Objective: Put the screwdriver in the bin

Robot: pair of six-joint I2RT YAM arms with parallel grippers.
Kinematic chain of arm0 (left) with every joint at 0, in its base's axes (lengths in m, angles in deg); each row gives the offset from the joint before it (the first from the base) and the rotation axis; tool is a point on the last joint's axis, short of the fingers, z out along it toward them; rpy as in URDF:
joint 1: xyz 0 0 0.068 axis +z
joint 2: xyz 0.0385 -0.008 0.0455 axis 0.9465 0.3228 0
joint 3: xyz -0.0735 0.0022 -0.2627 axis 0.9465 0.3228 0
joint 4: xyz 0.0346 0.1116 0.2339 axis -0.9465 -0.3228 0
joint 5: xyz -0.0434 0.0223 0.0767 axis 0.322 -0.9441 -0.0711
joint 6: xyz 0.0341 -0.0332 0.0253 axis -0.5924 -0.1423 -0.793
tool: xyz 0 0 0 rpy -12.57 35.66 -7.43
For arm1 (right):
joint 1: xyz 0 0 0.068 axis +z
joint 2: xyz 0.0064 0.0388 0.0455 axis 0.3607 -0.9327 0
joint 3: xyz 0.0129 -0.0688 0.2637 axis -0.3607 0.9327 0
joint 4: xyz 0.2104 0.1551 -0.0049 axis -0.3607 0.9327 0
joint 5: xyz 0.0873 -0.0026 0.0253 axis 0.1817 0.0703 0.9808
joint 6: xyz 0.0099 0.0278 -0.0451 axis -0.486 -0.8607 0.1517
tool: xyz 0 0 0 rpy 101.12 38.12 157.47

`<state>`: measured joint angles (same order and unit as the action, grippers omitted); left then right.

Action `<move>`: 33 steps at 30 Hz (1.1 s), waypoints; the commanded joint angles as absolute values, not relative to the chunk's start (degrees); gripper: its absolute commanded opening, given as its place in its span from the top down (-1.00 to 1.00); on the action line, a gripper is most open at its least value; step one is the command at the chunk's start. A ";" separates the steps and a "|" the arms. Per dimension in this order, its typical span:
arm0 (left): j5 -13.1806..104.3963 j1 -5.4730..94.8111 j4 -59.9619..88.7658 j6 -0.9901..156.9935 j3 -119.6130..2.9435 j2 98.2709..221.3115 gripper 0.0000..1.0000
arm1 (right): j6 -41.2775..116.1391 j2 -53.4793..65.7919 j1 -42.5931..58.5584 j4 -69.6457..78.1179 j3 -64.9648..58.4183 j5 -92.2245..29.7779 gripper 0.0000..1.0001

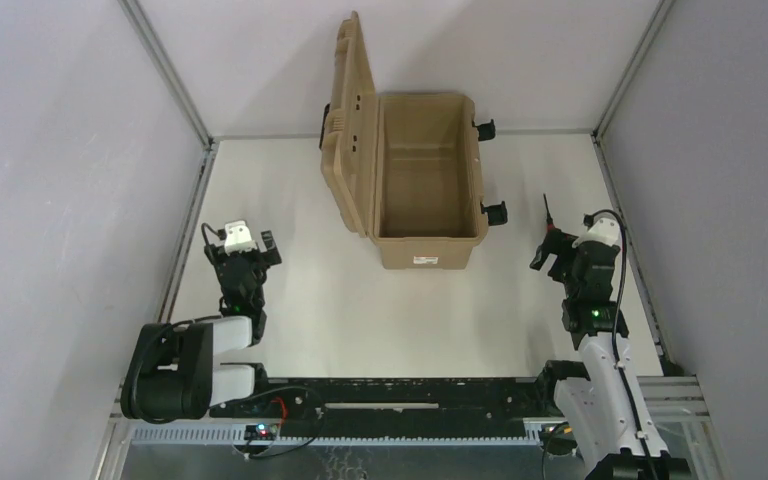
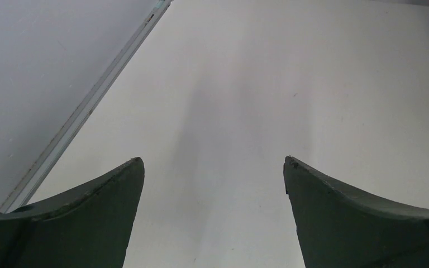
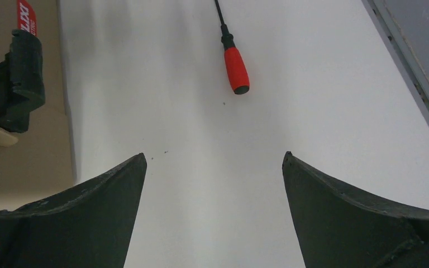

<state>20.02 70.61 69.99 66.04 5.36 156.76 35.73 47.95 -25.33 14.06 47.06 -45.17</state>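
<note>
The tan bin (image 1: 425,180) stands at the back middle of the table with its ribbed lid open to the left; its inside looks empty. Its side and a black latch show at the left of the right wrist view (image 3: 11,84). The red-handled screwdriver (image 1: 550,226) lies on the table right of the bin, shaft pointing away; in the right wrist view (image 3: 234,64) it lies ahead of my fingers. My right gripper (image 1: 560,252) (image 3: 214,159) is open and empty just short of the handle. My left gripper (image 1: 248,250) (image 2: 213,161) is open and empty over bare table at the left.
Grey walls close in the table on the left, back and right, with metal rails (image 1: 192,215) along their feet. Two black latches (image 1: 493,211) stick out of the bin's right side toward the screwdriver. A black rail (image 1: 390,395) runs between the arm bases at the near edge.
</note>
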 commanded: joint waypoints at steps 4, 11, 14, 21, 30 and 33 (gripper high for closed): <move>20.46 70.99 73.03 66.07 2.84 156.59 -1.00 | 36.44 47.14 -24.97 11.56 43.23 -45.69 -0.99; 20.47 70.99 73.05 66.07 2.83 156.68 -0.99 | 39.38 21.07 -29.76 28.75 18.57 -41.39 -0.99; 20.42 70.99 73.03 66.07 2.80 156.65 -1.00 | 41.81 9.15 -30.96 31.51 11.35 -40.35 -0.99; 20.47 70.99 73.03 66.07 2.84 156.63 -1.00 | 44.16 -11.34 -31.06 34.95 -0.31 -39.43 -0.84; 20.42 70.99 73.03 66.07 2.83 156.63 -1.00 | 46.89 -25.33 -31.16 35.29 -5.51 -40.91 -0.38; 20.47 70.99 73.03 66.07 2.83 156.61 -1.00 | 46.60 -25.84 -31.16 35.19 -6.17 -41.34 0.43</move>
